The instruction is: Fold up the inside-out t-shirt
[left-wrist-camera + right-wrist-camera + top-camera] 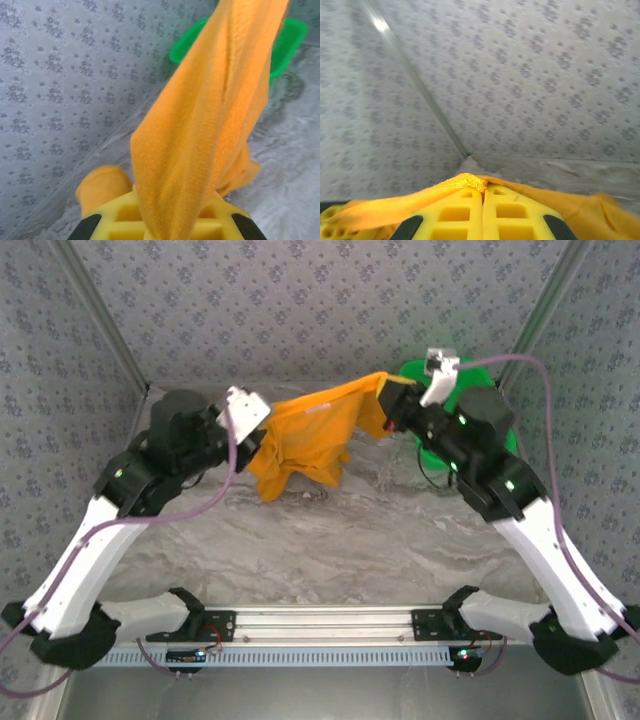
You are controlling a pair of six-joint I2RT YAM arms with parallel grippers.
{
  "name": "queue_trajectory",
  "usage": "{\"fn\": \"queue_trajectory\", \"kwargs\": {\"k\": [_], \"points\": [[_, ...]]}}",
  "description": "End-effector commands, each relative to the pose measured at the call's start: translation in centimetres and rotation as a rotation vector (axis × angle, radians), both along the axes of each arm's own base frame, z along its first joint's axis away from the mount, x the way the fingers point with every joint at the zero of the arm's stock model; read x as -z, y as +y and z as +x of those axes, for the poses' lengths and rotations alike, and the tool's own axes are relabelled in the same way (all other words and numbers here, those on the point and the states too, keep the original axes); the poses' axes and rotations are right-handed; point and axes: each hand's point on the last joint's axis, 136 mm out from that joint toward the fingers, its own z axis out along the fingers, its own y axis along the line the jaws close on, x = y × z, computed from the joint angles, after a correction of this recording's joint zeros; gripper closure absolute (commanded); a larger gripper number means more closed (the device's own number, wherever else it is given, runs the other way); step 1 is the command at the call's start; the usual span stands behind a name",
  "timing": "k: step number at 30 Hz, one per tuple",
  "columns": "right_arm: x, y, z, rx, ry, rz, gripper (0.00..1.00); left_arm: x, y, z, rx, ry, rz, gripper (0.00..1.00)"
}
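The orange t-shirt (305, 435) hangs stretched in the air between my two grippers, and its lower part sags toward the marbled table. My left gripper (262, 432) is shut on the cloth's left end. In the left wrist view the t-shirt (210, 125) rises as a twisted band from between the yellow fingers (112, 220) of that gripper (167, 227). My right gripper (386, 406) is shut on the right end. In the right wrist view a rolled hem of the t-shirt (465, 182) is pinched at the tips of the right gripper (483, 189).
A green plastic basket (490, 375) stands at the back right, partly behind the right arm, and it appears again as the green basket (287, 40) beyond the cloth. Patterned walls (300, 300) close in the back and both sides.
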Motion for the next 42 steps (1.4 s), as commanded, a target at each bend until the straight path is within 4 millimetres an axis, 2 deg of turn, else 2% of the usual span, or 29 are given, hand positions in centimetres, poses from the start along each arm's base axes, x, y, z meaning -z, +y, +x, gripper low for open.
{"fn": "queue_trajectory", "kwargs": {"k": [1,5,7,9,11,14,16,19,21,23,25,29,31,35,38,39,42], "points": [[-0.9,-2.0,-3.0,0.022,-0.07,-0.024,1.0,0.2,0.6,-3.8,0.104,0.014,-0.037,1.0],[-3.7,-3.7,-5.4,0.032,-0.16,0.003,1.0,-2.0,0.9,-5.2,0.137,-0.004,-0.08,1.0],[-5.1,-3.9,-5.5,0.041,-0.202,0.007,1.0,-3.5,0.7,-5.0,0.142,-0.033,-0.092,1.0],[-5.8,-3.6,-4.5,0.076,-0.236,-0.025,1.0,-4.6,0.3,-3.9,0.126,-0.067,-0.087,1.0],[-5.7,-2.9,-2.1,0.13,-0.233,-0.079,1.0,-4.9,-0.1,-1.8,0.086,-0.103,-0.049,1.0],[-5.5,-2.0,2.6,0.177,-0.212,-0.118,1.0,-5.2,-0.6,2.1,0.004,-0.151,0.024,1.0],[-5.4,-2.0,6.2,0.187,-0.185,-0.097,1.0,-6.1,-0.5,5.0,-0.056,-0.182,0.038,1.0],[-5.4,-3.2,11.6,0.197,-0.132,-0.073,1.0,-7.8,0.9,9.2,-0.14,-0.198,0.014,1.0],[-5.7,-3.8,13.9,0.198,-0.107,-0.065,1.0,-9.1,1.5,10.8,-0.156,-0.194,-0.009,1.0],[-6.2,-4.1,14.7,0.196,-0.101,-0.072,1.0,-9.8,1.3,11.1,-0.142,-0.192,-0.007,1.0],[-6.9,-4.2,14.2,0.187,-0.115,-0.083,1.0,-10.5,0.8,10.5,-0.103,-0.19,-0.019,1.0],[-8.0,-4.4,10.4,0.167,-0.151,-0.112,1.0,-10.7,0.1,7.4,-0.008,-0.159,-0.041,1.0],[-8.5,-4.5,7.4,0.155,-0.179,-0.122,1.0,-10.1,-0.1,5.5,0.03,-0.139,-0.026,1.0],[-8.9,-3.9,0.3,0.084,-0.257,-0.141,1.0,-8.7,-1.5,-0.1,0.167,-0.124,0.042,1.0],[-9.7,-5.0,-4.5,0.061,-0.316,-0.106,1.0,-9.2,-2.5,-4.0,0.259,-0.123,0.011,1.0],[-10.2,-5.7,-5.8,0.063,-0.332,-0.082,1.0,-9.7,-2.8,-5.0,0.284,-0.121,-0.015,1.0],[-11.2,-7.0,-7.7,0.077,-0.353,-0.047,1.0,-10.7,-3.7,-6.7,0.351,-0.1,-0.086,1.0]]}}
